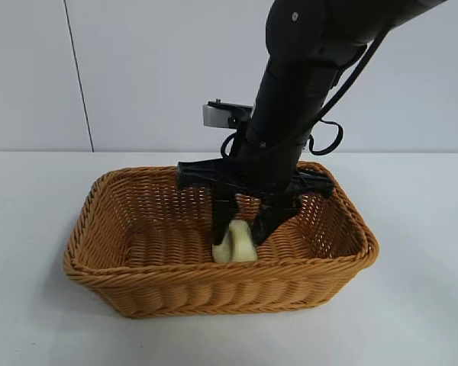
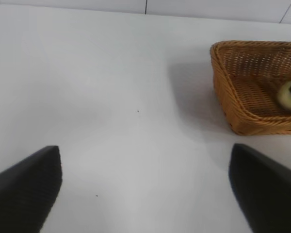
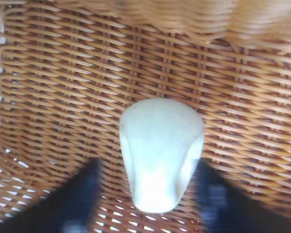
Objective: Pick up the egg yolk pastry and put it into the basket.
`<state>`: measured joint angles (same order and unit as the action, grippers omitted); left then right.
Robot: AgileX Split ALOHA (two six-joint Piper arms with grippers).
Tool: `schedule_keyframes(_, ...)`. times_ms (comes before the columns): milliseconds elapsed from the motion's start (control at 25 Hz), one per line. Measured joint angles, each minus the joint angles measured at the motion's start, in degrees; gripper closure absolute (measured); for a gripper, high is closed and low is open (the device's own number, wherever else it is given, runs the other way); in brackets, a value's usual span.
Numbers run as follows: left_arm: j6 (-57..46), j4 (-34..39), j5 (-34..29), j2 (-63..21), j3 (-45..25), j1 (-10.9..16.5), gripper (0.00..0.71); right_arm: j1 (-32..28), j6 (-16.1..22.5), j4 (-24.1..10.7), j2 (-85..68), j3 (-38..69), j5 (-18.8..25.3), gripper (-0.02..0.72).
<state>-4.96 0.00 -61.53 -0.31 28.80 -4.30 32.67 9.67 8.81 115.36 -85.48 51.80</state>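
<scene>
In the exterior view, the right tool (image 1: 243, 223) reaches down from the upper right into the basket (image 1: 137, 293), which fills the middle of the frame on the white tabletop (image 1: 30, 305). The egg yolk pastry (image 1: 235, 244) lies on the basket floor near the front wall, between the tool's fingers (image 1: 223, 215); the right wrist view shows them spread to either side of it, with wicker visible between. The left tool (image 2: 145, 194), its fingers wide apart, hovers over bare tabletop beside the basket.
</scene>
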Motion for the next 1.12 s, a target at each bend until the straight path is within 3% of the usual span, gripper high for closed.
schedule_keyframes(120, 0.0, 0.0, 0.0, 0.0, 0.0, 0.0, 0.039, 0.0, 1.5, -4.5, -0.2, -8.6, 9.0, 0.014)
schedule_keyframes(240, 0.0, 0.0, 0.0, 0.0, 0.0, 0.0, 0.039, -0.5, 3.2, -8.2, -0.2, -13.6, 13.1, 0.012)
schedule_keyframes(400, 0.0, 0.0, 0.0, 0.0, 0.0, 0.0, 0.039, -3.8, 3.4, -8.8, -0.4, -16.8, 16.9, 0.009)
schedule_keyframes(720, 0.0, 0.0, 0.0, 0.0, 0.0, 0.0, 0.039, -15.4, 0.1, -9.7, -0.7, -16.8, 17.6, 0.008)
schedule_keyframes(760, 0.0, 0.0, 0.0, 0.0, 0.0, 0.0, 0.039, -19.8, -0.9, -9.8, -0.7, -16.8, 17.6, 0.008)
schedule_keyframes(920, 0.0, 0.0, 0.0, 0.0, 0.0, 0.0, 0.039, -27.8, -2.5, -9.9, -0.7, -16.8, 17.6, 0.008)
schedule_keyframes(1120, 0.0, 0.0, 0.0, 0.0, 0.0, 0.0, 0.039, -33.9, -3.0, -10.2, -0.7, -16.8, 17.6, 0.008)
